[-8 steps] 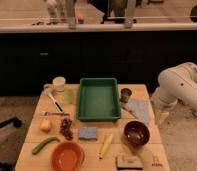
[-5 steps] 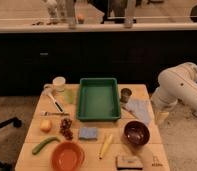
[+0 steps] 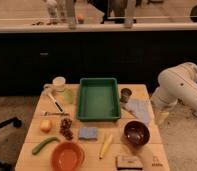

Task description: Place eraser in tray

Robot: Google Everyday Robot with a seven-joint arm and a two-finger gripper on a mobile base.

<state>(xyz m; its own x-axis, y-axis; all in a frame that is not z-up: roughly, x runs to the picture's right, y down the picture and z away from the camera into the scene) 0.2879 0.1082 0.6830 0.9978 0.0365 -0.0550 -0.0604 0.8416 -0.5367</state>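
Observation:
The eraser [image 3: 128, 161], a small block with a pale top over a dark base, lies at the table's front right edge. The green tray [image 3: 98, 80] stands empty in the middle of the table, well behind the eraser. My white arm [image 3: 179, 87] is bent at the right side of the table. My gripper [image 3: 162, 118] hangs down beside the table's right edge, level with the tray's near end and apart from both the eraser and the tray.
A dark bowl [image 3: 137, 132] sits between the gripper and the eraser. A blue-grey sponge [image 3: 88, 133], banana [image 3: 106, 145] and orange bowl [image 3: 68, 155] lie in front. A metal cup [image 3: 125, 94] and cloth [image 3: 138, 109] are right of the tray. Grapes [image 3: 67, 127] and a white cup [image 3: 58, 82] are left.

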